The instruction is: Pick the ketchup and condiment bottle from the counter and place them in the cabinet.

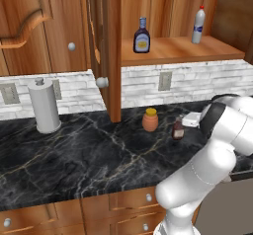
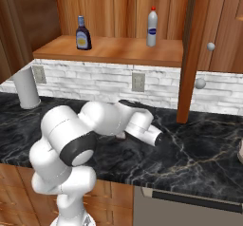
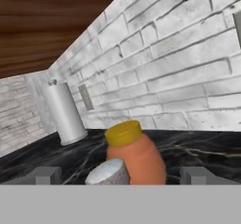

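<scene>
The ketchup (image 1: 178, 128), a small red-brown bottle, stands on the black marble counter (image 1: 94, 152) to the right of a squat orange jar (image 1: 150, 119). My gripper (image 1: 187, 123) sits low at the ketchup's right side. In the hand view the fingertips (image 3: 47, 175) stand wide apart, the gripper (image 3: 121, 177) open, with the ketchup's grey-looking cap (image 3: 109, 173) between them and the orange jar (image 3: 136, 155) just behind it. The condiment bottle (image 1: 142, 35), dark with a yellow label, stands on the shelf of the open cabinet (image 1: 173, 52); the right base view also shows this condiment bottle (image 2: 83, 33).
A tall white bottle with a red cap (image 1: 198, 25) stands on the same shelf to the right. The open cabinet door (image 1: 107, 46) juts out over the counter. A paper towel roll (image 1: 44, 105) stands at the left by the brick wall.
</scene>
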